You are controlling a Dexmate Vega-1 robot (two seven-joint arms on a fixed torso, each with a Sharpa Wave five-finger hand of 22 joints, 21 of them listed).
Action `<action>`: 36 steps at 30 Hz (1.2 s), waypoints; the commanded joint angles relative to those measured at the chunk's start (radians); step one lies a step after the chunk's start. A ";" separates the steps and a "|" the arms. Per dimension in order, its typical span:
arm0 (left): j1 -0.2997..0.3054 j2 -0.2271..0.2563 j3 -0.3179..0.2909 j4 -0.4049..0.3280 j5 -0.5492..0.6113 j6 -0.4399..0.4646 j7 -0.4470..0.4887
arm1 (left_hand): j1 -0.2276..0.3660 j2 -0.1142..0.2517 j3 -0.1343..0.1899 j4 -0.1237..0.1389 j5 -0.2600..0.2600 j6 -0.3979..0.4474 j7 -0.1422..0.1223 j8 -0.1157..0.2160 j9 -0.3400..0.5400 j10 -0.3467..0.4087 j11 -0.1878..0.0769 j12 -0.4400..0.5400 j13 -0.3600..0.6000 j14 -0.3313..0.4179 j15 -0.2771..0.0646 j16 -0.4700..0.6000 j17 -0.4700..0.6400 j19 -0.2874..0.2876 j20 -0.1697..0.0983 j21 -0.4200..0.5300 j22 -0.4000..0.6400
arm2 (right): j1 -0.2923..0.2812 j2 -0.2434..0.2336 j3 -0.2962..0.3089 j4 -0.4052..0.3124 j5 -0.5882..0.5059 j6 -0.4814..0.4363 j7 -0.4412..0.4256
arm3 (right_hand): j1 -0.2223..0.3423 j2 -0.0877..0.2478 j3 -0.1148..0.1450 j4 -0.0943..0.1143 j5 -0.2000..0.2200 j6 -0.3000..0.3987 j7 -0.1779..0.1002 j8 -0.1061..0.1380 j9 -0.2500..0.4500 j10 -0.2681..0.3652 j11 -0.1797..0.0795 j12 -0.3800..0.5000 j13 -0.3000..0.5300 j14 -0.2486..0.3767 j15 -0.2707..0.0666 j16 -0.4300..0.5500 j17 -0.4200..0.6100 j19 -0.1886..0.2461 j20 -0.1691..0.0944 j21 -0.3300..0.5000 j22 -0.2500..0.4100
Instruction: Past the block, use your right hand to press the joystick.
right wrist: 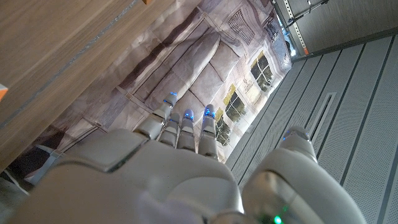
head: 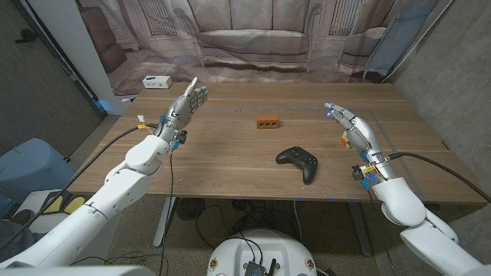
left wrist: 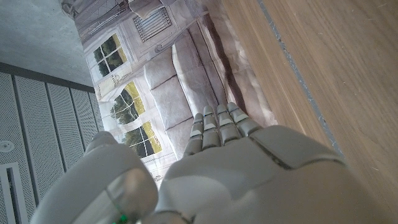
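Hovering empty near the desk's right edge, the right hand (head: pixel 350 126) has fingers extended, ready for the controller (head: pixel 300 162); brick-like block (head: pixel 267 121) beyond.

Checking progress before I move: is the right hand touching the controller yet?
No, the right hand hangs open above the table, apart from the controller.

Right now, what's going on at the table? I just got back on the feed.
Nothing is being handled yet. The right hand is raised at the table's right side, fingers apart and holding nothing, off to the right of the black game controller. The left hand is raised on the left side, also open. The small brown block sits near the middle of the wooden table, beyond the controller. The joystick press has not started.
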 commanded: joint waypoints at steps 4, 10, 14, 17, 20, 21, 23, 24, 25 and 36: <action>0.013 0.030 -0.024 -0.002 -0.019 -0.009 -0.042 | 0.009 0.002 0.005 -0.006 0.000 0.008 0.003 -0.003 0.005 0.005 -0.005 -0.006 0.001 0.002 0.001 -0.001 0.001 -0.004 0.003 -0.002 0.004 | -0.033 0.031 -0.018 -0.050 -0.176 -0.068 -0.087 | 0.013 0.001 0.000 -0.005 0.006 0.012 -0.008 0.002 0.005 0.006 -0.006 -0.007 0.003 0.002 -0.004 -0.003 0.003 0.002 -0.003 -0.001 0.001; 0.014 0.042 -0.030 -0.003 -0.026 -0.008 -0.059 | 0.009 0.003 0.005 -0.007 -0.001 0.009 0.002 -0.003 0.005 0.005 -0.006 -0.007 0.001 0.003 0.001 -0.002 0.001 -0.005 0.004 -0.003 0.004 | -0.044 0.030 -0.023 -0.082 -0.256 -0.120 -0.121 | 0.012 0.001 -0.001 -0.005 0.007 0.016 -0.012 0.001 0.004 0.002 -0.010 -0.010 0.003 -0.001 -0.006 -0.005 0.003 -0.001 -0.002 -0.003 0.001; 0.017 0.047 -0.033 -0.002 -0.029 -0.011 -0.068 | 0.010 0.004 0.005 -0.008 -0.001 0.010 0.001 -0.003 0.005 0.005 -0.004 -0.007 0.001 0.003 0.000 -0.002 0.001 -0.006 0.004 -0.004 0.004 | -0.046 0.026 -0.031 -0.098 -0.322 -0.158 -0.150 | 0.011 0.001 -0.001 -0.004 0.008 0.018 -0.014 -0.001 0.004 -0.005 -0.012 -0.013 0.003 -0.008 -0.005 -0.008 0.003 -0.007 -0.002 -0.005 0.001; 0.017 0.045 -0.033 0.002 -0.029 -0.017 -0.071 | 0.010 0.004 0.005 -0.008 -0.001 0.011 0.001 -0.003 0.005 0.006 -0.007 -0.008 0.001 0.003 0.000 -0.002 0.001 -0.007 0.005 -0.004 0.004 | -0.041 0.019 -0.037 -0.103 -0.344 -0.178 -0.157 | 0.010 0.001 -0.002 -0.004 0.009 0.022 -0.021 -0.001 0.004 -0.008 -0.018 -0.015 0.003 -0.012 -0.005 -0.010 0.004 -0.008 -0.001 -0.005 0.001; 0.012 0.041 -0.031 0.012 -0.028 -0.024 -0.076 | 0.010 0.004 0.005 -0.008 -0.001 0.011 0.000 -0.004 0.005 0.008 -0.008 -0.007 0.001 0.004 0.000 -0.002 0.001 -0.007 0.006 -0.004 0.004 | -0.032 0.014 -0.045 -0.103 -0.359 -0.193 -0.166 | 0.009 0.001 -0.002 -0.004 0.009 0.023 -0.022 -0.002 0.004 -0.008 -0.022 -0.015 0.003 -0.013 -0.007 -0.011 0.004 -0.009 -0.001 -0.006 0.001; 0.009 0.039 -0.030 0.018 -0.028 -0.028 -0.080 | 0.010 0.004 0.005 -0.009 -0.001 0.011 0.001 -0.004 0.005 0.007 -0.009 -0.008 0.001 0.004 0.000 -0.002 0.001 -0.007 0.005 -0.004 0.004 | -0.030 0.012 -0.047 -0.104 -0.365 -0.197 -0.170 | 0.009 0.001 -0.002 -0.004 0.010 0.023 -0.023 -0.002 0.004 -0.009 -0.024 -0.016 0.003 -0.013 -0.006 -0.011 0.004 -0.009 -0.002 -0.006 0.001; 0.003 0.035 -0.027 0.028 -0.026 -0.035 -0.085 | 0.010 0.004 0.005 -0.009 -0.001 0.011 0.001 -0.004 0.005 0.007 -0.009 -0.008 0.001 0.005 0.000 -0.002 0.001 -0.007 0.005 -0.004 0.004 | -0.028 0.009 -0.050 -0.110 -0.387 -0.217 -0.181 | 0.009 0.002 -0.002 -0.004 0.010 0.023 -0.024 -0.003 0.004 -0.009 -0.025 -0.016 0.003 -0.013 -0.008 -0.011 0.004 -0.010 -0.002 -0.006 0.001; 0.001 0.032 -0.026 0.032 -0.025 -0.037 -0.084 | 0.010 0.005 0.005 -0.009 -0.001 0.011 0.000 -0.004 0.005 0.007 -0.009 -0.008 0.001 0.005 0.000 -0.002 0.001 -0.007 0.005 -0.004 0.004 | -0.027 0.006 -0.051 -0.111 -0.396 -0.225 -0.185 | 0.009 0.002 -0.002 -0.004 0.010 0.024 -0.025 -0.003 0.004 -0.009 -0.022 -0.016 0.003 -0.013 -0.008 -0.011 0.004 -0.010 -0.002 -0.006 0.001; -0.004 0.030 -0.024 0.039 -0.026 -0.040 -0.089 | 0.010 0.005 0.005 -0.009 -0.001 0.011 0.000 -0.004 0.005 0.007 -0.008 -0.008 0.001 0.006 0.000 -0.002 0.001 -0.007 0.005 -0.004 0.004 | -0.026 0.004 -0.053 -0.113 -0.404 -0.233 -0.190 | 0.009 0.002 -0.002 -0.004 0.010 0.024 -0.029 -0.004 0.004 -0.009 -0.023 -0.016 0.003 -0.013 -0.008 -0.011 0.004 -0.010 -0.002 -0.006 0.001; -0.047 0.011 -0.002 0.091 -0.031 -0.037 -0.110 | 0.010 0.005 0.004 -0.010 -0.002 0.013 -0.001 -0.004 0.005 0.010 -0.006 -0.008 0.001 0.005 -0.002 -0.003 0.001 -0.007 0.004 -0.004 0.004 | -0.003 -0.031 -0.078 -0.125 -0.478 -0.311 -0.224 | 0.009 0.003 -0.001 -0.004 0.014 0.028 -0.034 -0.009 0.004 -0.031 -0.055 -0.025 0.003 -0.020 -0.010 -0.014 0.004 -0.015 -0.006 -0.007 0.001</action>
